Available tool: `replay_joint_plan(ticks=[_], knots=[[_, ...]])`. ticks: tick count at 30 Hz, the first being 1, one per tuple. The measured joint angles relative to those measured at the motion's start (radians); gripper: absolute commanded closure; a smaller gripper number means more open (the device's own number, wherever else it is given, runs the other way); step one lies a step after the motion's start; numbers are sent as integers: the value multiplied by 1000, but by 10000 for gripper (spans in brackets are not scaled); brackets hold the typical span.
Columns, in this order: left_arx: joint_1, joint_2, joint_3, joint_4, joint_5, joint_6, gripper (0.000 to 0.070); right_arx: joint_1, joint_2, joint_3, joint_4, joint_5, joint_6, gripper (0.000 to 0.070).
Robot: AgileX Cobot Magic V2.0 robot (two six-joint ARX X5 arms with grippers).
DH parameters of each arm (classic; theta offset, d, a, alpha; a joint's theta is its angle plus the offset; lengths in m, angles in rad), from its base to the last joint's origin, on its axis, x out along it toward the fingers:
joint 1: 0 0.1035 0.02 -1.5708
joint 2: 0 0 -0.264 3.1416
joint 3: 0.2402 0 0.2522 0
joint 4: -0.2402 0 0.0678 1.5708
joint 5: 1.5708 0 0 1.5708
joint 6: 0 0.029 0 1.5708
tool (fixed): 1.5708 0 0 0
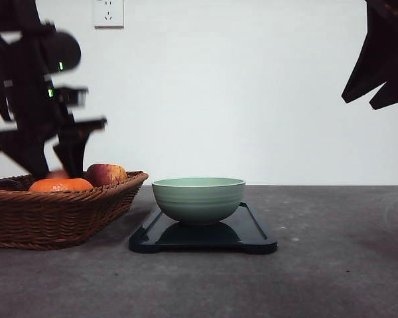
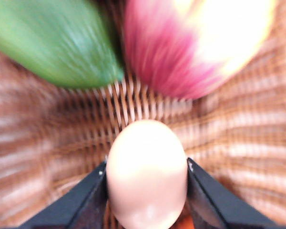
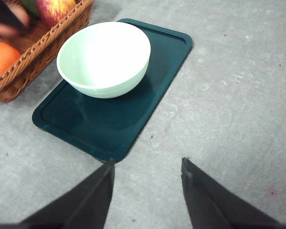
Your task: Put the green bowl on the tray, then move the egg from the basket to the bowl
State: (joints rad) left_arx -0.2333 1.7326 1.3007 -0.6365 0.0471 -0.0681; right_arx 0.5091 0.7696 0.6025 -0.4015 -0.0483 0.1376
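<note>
In basket [image 2: 257, 157]: left tool [image 2: 147, 191] grips one egg [image 2: 147, 174] | right tool [image 3: 148, 191] open | one green bowl [image 1: 198, 198] on tray [image 1: 255, 233]

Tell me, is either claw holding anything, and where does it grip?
The left claw pinches the egg by its two sides, over the basket. The right claw is open, holding nothing.

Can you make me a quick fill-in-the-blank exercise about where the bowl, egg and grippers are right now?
1. The green bowl stands on the ____.
2. The left gripper is shut on the ____.
3. The apple lies in the ____.
4. The right gripper is open and holds ____.

Missing words: tray; egg; basket; nothing
</note>
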Motion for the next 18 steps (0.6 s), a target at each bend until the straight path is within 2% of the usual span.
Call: replay_joint_plan(ticks=[8,13,18], knots=[[0,-162,2,-90,1,0,521,0,0,0,0,0,0,423],[-10,-248,2,-72,14,-1,521,0,0,0,0,0,0,423],[-50,-289,2,-10,87,-3,521,0,0,0,0,0,0,423]])
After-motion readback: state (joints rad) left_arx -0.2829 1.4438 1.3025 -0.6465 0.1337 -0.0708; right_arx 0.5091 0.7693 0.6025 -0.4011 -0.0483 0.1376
